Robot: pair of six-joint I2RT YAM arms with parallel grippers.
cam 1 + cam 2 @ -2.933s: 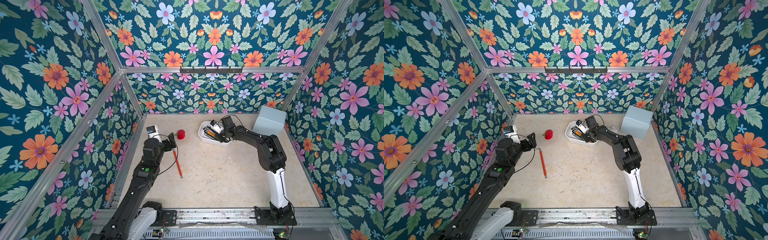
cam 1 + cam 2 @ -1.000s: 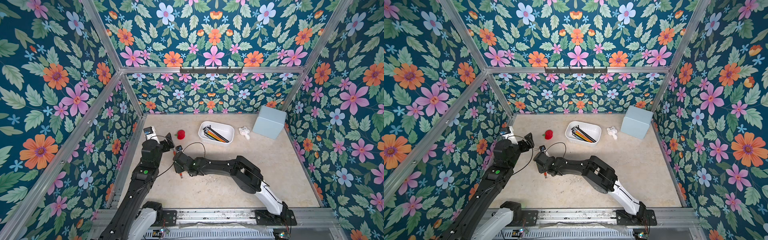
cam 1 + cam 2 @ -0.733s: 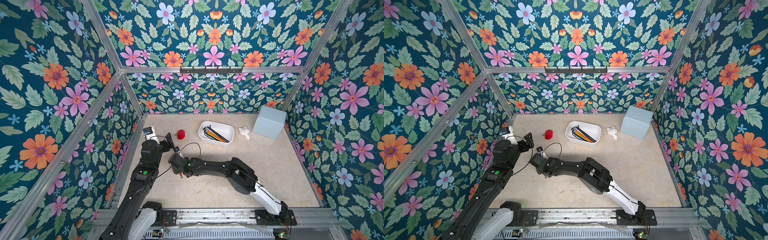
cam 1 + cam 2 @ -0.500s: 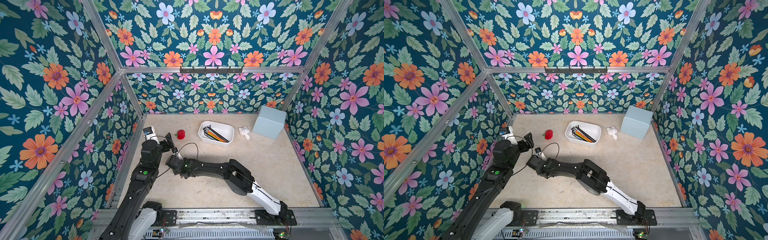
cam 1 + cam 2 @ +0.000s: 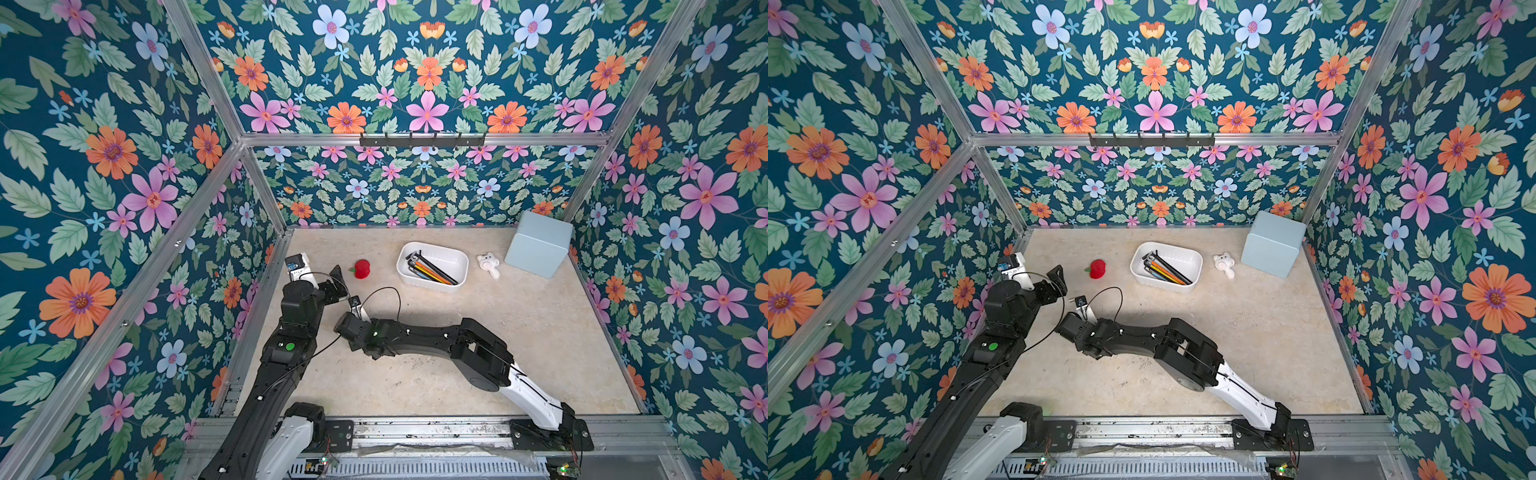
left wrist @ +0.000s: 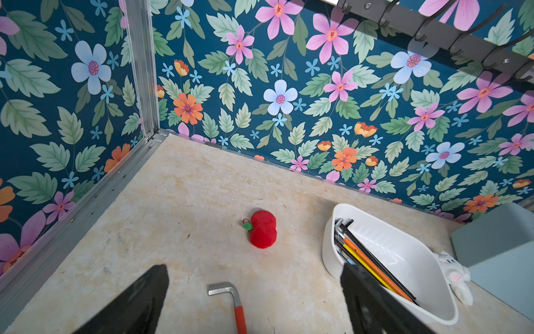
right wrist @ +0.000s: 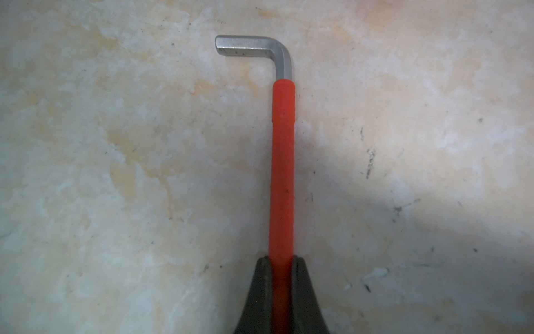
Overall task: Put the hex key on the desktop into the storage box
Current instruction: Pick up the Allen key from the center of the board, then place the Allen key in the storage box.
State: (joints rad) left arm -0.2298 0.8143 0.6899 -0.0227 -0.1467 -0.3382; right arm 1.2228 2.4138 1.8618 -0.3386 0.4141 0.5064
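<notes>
The hex key [image 7: 281,173], a red-sleeved shaft with a bare steel bent end, lies flat on the beige desktop [image 5: 457,374]. My right gripper [image 7: 281,260] is shut on the red sleeve, one black finger on each side. In both top views the right wrist [image 5: 347,326] covers the key. My left gripper [image 6: 248,297] hangs open just above the key's bent end [image 6: 222,289], touching nothing. The white storage box [image 5: 434,247] stands at the back middle and holds several hex keys with coloured sleeves.
A red plush apple [image 5: 362,269] lies left of the storage box. A small white toy [image 5: 487,264] and a pale blue cube box [image 5: 538,243] sit to its right. Floral walls close in on three sides, and the left arm [image 5: 291,332] crowds the right wrist.
My right arm came from the storage box to the red hex key at the left. Within the last second its jaws closed on the sleeve. The left arm stayed put.
</notes>
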